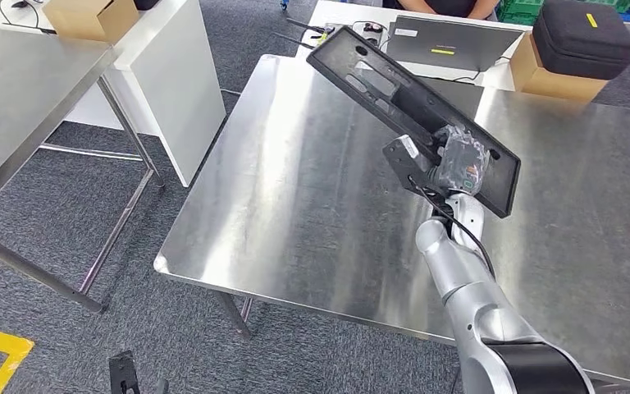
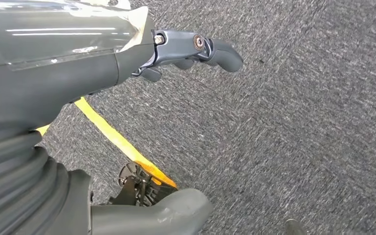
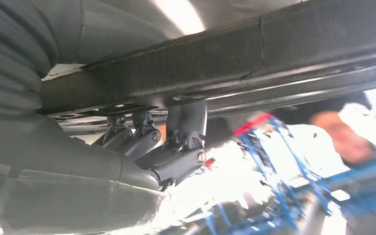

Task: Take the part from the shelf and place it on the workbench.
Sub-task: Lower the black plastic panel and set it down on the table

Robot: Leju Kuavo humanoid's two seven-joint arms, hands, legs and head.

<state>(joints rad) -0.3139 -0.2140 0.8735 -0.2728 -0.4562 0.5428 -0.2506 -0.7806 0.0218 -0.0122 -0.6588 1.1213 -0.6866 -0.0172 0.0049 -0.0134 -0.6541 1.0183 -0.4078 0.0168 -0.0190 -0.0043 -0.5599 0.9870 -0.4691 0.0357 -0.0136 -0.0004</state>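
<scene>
Head view: right hand point(image 1: 459, 168) holds part point(image 1: 394, 90) above workbench point(image 1: 295, 205).

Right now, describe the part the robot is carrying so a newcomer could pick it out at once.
Start at the big steel workbench in the middle of the head view. Above its far right half, the right hand grips a long black plastic panel, tilted and held clear of the surface. It is flat and elongated with moulded recesses, unlike the grey laptop and the rounded black case behind it.
</scene>
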